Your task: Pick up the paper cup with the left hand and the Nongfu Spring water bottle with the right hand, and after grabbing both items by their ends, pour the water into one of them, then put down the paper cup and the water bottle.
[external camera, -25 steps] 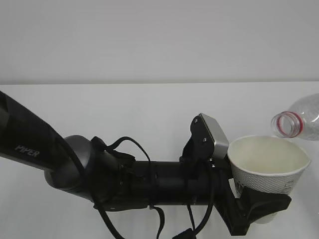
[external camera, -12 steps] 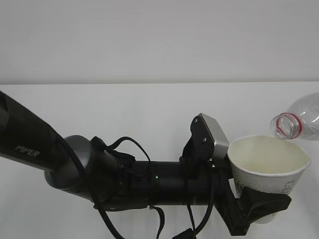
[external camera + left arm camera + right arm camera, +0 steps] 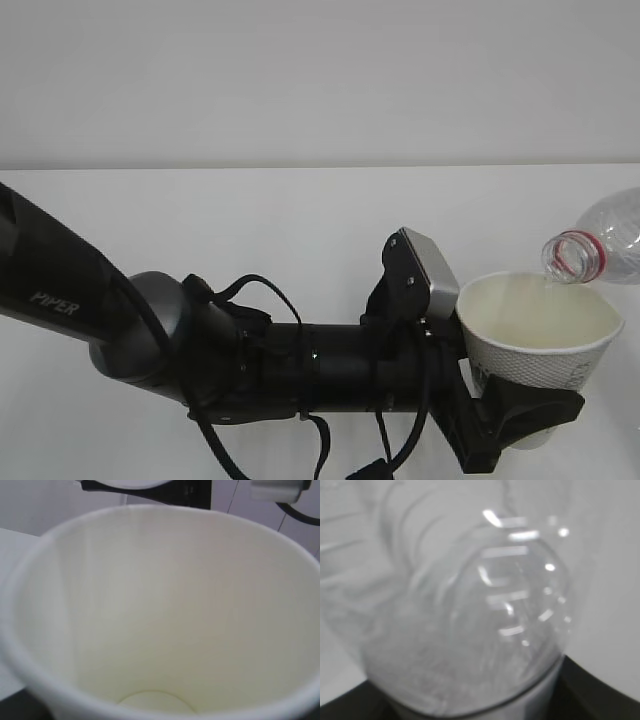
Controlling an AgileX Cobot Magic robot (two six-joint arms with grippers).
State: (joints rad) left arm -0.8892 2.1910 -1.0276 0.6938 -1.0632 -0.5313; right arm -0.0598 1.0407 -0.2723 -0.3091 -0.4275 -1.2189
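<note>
"piper" reads on the left hand (image 3: pixel 505 420), its end effector pinching the paper cup (image 3: pixel 538 330); cup print unreadable. the nongfu spring water bottle (image 3: pixel 598 248), cut off at right, tips over the cup rim; the right end effector's grip can't be made out.

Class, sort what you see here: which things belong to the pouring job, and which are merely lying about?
Part of the job:
- paper cup, held by the left claw
- water bottle, tilted with its open mouth over the cup's rim

Just lying about:
- nothing loose; only the white table shows
</note>
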